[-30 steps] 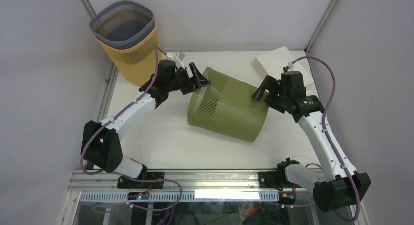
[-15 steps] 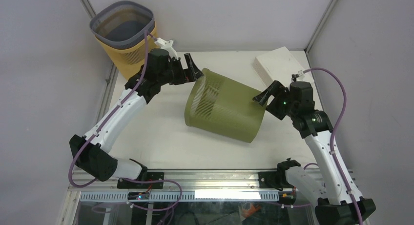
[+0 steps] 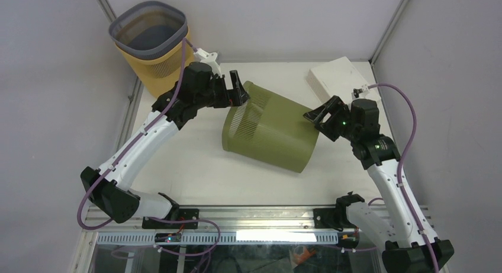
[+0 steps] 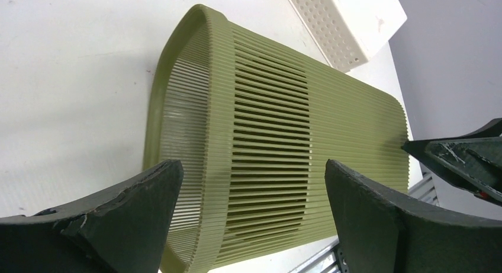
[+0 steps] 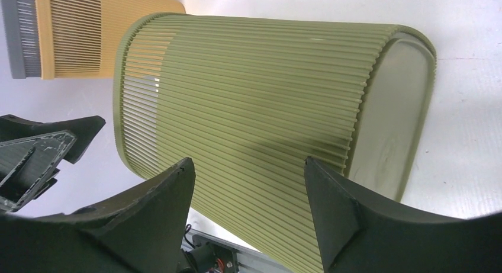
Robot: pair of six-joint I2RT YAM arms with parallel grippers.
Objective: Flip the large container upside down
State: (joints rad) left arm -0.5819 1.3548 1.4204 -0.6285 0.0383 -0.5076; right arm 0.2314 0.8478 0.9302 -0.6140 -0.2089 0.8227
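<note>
The large container [image 3: 272, 131] is an olive green slatted bin lying on its side on the white table, mouth to the left, flat base to the right. My left gripper [image 3: 240, 90] is open at the upper edge of its rim. In the left wrist view the bin [image 4: 278, 125] fills the space beyond the open left gripper [image 4: 251, 166]. My right gripper [image 3: 319, 116] is open at the top corner of the base. In the right wrist view the open right gripper [image 5: 248, 163] hovers over the bin's side [image 5: 254, 89]. Neither holds anything.
A yellow basket with a grey rim [image 3: 155, 42] stands upright at the back left, just behind my left arm; it also shows in the right wrist view [image 5: 71, 30]. A white perforated box [image 3: 337, 77] lies at the back right, also in the left wrist view [image 4: 349, 18].
My left arm has risen and its gripper is still at the bin's rim. My right gripper has risen slightly at the base corner. The bin has shifted slightly left.
</note>
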